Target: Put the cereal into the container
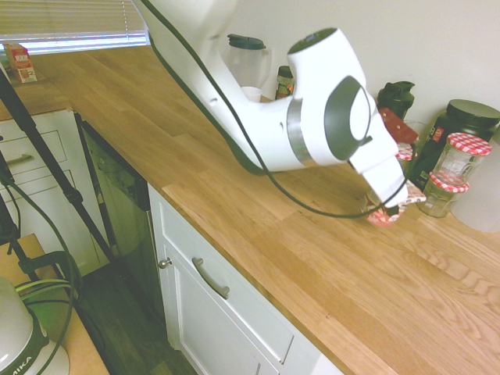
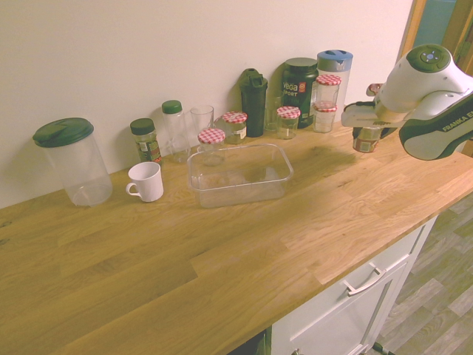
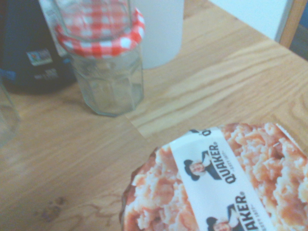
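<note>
The cereal [image 2: 366,140] is a small cup with a red-and-white printed lid, and it hangs just above the wooden counter at its right end. My gripper [image 2: 366,130] is shut on it from above. From the other side, the cereal [image 1: 383,218] shows under the gripper [image 1: 391,205], clear of the wood. In the wrist view the cereal's lid [image 3: 216,187] fills the lower right. The container [image 2: 284,168], a clear shallow rectangular tub, stands empty at mid-counter, well to the left of the cup.
Along the wall behind stand glass jars with red-checked lids [image 2: 326,92], a black tub [image 2: 299,85] and a dark shaker bottle [image 2: 253,100]. One jar [image 2: 211,144] stands right behind the container. A white mug [image 2: 145,181] and a lidded clear canister [image 2: 70,163] are further left.
</note>
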